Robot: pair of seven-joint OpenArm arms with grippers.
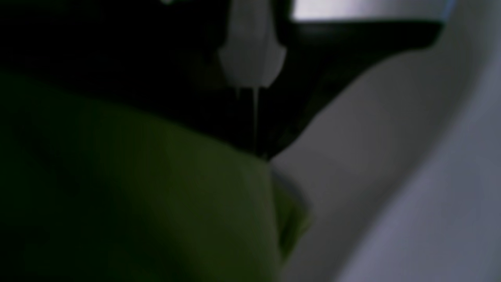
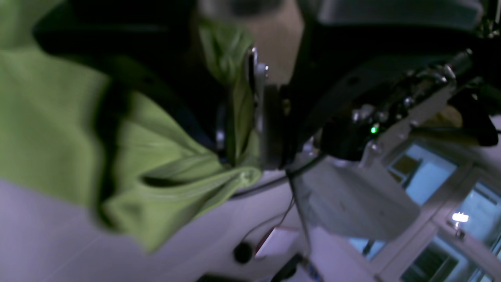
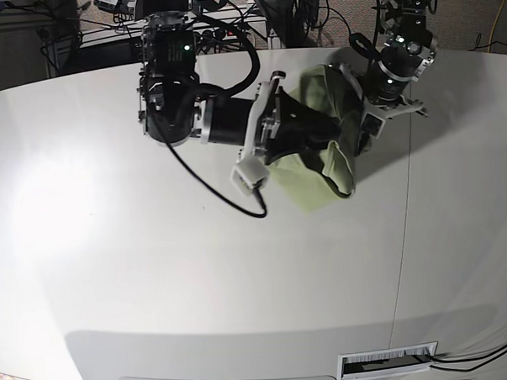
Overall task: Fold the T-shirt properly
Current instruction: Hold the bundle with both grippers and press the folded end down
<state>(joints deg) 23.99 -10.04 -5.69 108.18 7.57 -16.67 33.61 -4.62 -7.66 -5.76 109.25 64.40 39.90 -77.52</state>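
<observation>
In the base view, the sage-green soft knit T-shirt [image 3: 320,174] is held bunched above the white round-edged table [image 3: 241,283], its lowest corner the nearest part, pointing toward five o'clock. Its long axis runs from that corner up toward eleven o'clock, between the two arms. The right gripper [image 3: 306,133] reaches in from nine o'clock and, in its wrist view, appears part open around a gathered fold of cloth [image 2: 235,117]. Farther back, the left gripper [image 3: 352,144] comes in from one o'clock at the shirt's far edge; it is closed. Both are at the cloth, so the next lift likely turns on that shared line.
</observation>
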